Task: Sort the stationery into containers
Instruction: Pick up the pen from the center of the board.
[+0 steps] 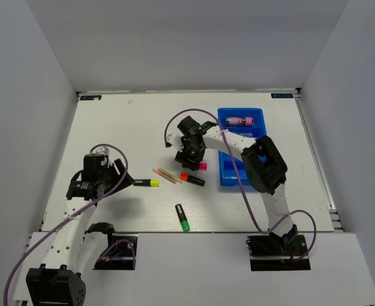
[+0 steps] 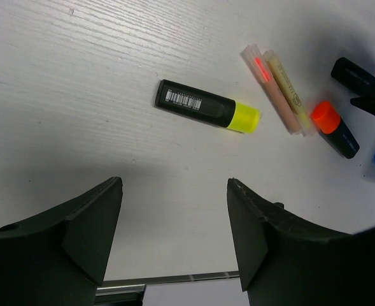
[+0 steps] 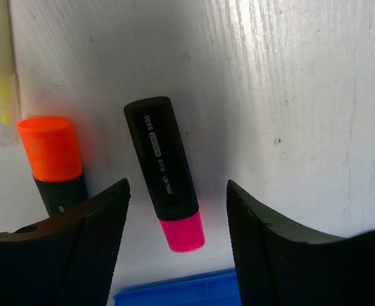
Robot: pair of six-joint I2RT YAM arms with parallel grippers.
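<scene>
Just at 9 o'clock of the blue bin (image 1: 228, 175), the pink-capped highlighter (image 3: 165, 172) lies flat on the table (image 1: 111, 127). The right gripper (image 3: 176, 186) hangs over it, jaws wide either side, gripping nothing. Top view: orange highlighter (image 1: 192, 179) close at its 7 o'clock. The left gripper (image 2: 174, 185) is low, agape and empty, with the yellow highlighter (image 2: 207, 106) at its 3 o'clock.

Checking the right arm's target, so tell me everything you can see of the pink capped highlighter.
The pink highlighter is stubby, with a matte black plastic-looking barrel carrying small white print and its bright pink cap on. It lies flat on the white table, cap toward the blue bin, between the open fingers of the right hand, apparently untouched. The orange highlighter lies beside it, apart.
</scene>
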